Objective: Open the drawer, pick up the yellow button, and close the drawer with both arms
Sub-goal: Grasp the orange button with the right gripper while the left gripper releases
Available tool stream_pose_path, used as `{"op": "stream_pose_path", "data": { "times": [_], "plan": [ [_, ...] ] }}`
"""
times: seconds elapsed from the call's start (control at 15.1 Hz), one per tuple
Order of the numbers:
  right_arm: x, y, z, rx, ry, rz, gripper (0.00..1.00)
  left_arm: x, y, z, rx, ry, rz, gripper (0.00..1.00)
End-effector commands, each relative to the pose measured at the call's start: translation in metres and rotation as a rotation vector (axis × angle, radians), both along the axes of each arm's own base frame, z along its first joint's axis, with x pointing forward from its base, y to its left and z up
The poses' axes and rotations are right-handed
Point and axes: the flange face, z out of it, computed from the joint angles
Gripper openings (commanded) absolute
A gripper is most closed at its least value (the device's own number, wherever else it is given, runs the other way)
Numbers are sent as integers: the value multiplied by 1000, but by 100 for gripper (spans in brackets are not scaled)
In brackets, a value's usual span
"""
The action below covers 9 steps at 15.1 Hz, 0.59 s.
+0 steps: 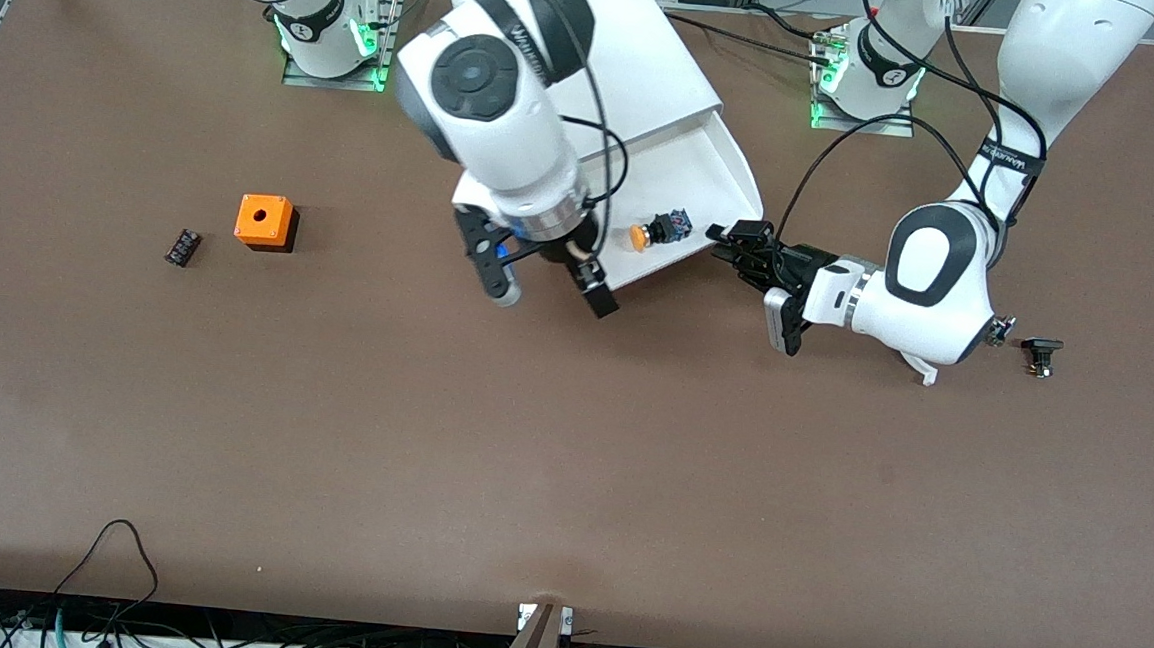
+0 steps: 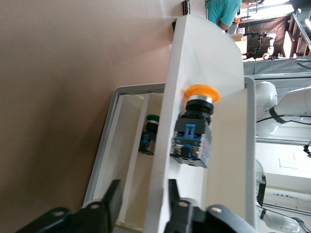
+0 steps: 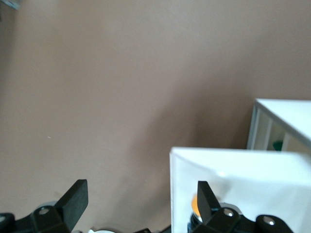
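Observation:
The drawer [image 1: 672,170] is pulled out of the white cabinet [image 1: 643,58]. The button [image 1: 655,231], orange-yellow cap and black body, lies on its side in the drawer near the front wall. My left gripper [image 1: 732,241] is at the drawer's front edge, toward the left arm's end. In the left wrist view its open fingers [image 2: 114,201] straddle the drawer's white wall [image 2: 163,160], with the button [image 2: 194,126] just past it. My right gripper [image 1: 555,301] is wide open over the drawer's front corner. In the right wrist view one finger [image 3: 206,196] is over the tray [image 3: 233,170], beside the orange cap [image 3: 193,203].
An orange cube with a hole [image 1: 265,221] and a small black part [image 1: 182,246] lie toward the right arm's end. Another small black part [image 1: 1041,352] lies toward the left arm's end. A green-capped button [image 2: 149,133] shows in a lower drawer.

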Motion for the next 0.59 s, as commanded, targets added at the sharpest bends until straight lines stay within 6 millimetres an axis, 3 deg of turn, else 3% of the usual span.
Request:
{"op": "stream_pose_path", "data": {
  "times": [0.0,0.13,0.33,0.53],
  "plan": [
    [-19,30,-16,-10,28,-43,99,21,15,33,79,45,-37,100],
    [-41,55,-30,-21,50,-55,99,32,19,62,179,94,-52,100],
    [-60,70,-34,-32,69,-63,99,40,32,109,364,104,-88,100],
    [-78,89,-56,-52,84,-63,99,43,47,148,568,96,-46,100]
  ]
}}
